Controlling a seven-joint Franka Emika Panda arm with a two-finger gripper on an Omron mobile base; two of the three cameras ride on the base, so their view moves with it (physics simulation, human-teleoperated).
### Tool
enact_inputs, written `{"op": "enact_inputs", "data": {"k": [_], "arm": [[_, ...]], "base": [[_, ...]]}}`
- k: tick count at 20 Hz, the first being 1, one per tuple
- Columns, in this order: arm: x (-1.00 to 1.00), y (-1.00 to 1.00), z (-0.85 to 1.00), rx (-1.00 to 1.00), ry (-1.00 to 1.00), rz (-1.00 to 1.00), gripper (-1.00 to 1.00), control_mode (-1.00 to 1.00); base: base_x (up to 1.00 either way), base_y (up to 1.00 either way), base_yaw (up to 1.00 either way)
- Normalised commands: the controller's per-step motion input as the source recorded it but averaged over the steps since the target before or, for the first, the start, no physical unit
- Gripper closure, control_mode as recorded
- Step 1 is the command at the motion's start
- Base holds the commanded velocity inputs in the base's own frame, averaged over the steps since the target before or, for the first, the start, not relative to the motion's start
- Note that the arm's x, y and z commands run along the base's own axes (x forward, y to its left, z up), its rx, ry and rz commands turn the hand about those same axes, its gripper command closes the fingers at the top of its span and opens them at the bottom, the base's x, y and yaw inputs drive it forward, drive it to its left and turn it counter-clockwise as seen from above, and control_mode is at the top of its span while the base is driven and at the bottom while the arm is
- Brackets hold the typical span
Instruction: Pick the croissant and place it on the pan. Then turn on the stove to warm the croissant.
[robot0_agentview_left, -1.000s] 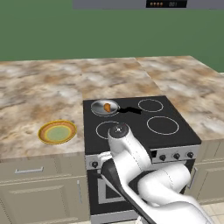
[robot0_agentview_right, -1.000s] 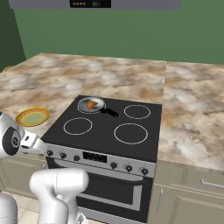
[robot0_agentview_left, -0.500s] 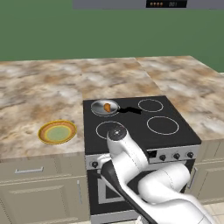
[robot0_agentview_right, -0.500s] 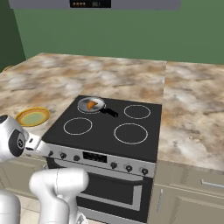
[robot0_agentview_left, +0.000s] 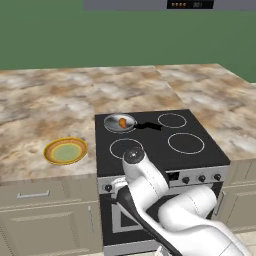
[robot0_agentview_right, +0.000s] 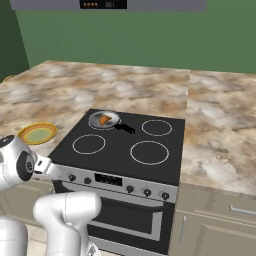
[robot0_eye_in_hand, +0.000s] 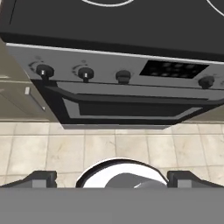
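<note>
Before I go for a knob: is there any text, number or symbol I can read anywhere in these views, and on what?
No text is legible.
Range hood: a dark display with small orange marks, too small to read.
Stove: a dark control display on the front panel, with a grid of blurred marks, unreadable.
Knobs: faint markings ring them, too blurred to read.
Pan, croissant and plate: no lettering visible.

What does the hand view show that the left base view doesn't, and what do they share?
Hand view alone: the oven door seen steeply from above, the tiled floor below it, and the open gripper pointing at the stove front.
Left base view alone: the croissant lying in the pan on the rear left burner, and a yellow-rimmed plate on the counter.
Both: the stove and its front knobs.
</note>
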Motion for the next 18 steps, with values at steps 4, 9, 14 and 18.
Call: {"op": "enact_inputs", "data": {"k": [4, 9, 14, 18], "arm": [[0.22, -0.09, -0.08, 0.00, 0.00, 0.00, -1.00, -1.00], [0.17, -0.06, -0.13, 0.00, 0.00, 0.00, -1.00, -1.00], [0.16, 0.00, -0.20, 0.00, -0.03, 0.00, -1.00, -1.00], [0.18, 0.00, -0.20, 0.00, -0.02, 0.00, -1.00, -1.00]], "base": [[0.00, 0.00, 0.00], [0.00, 0.00, 0.00], [0.00, 0.00, 0.00], [0.00, 0.00, 0.00]]}}
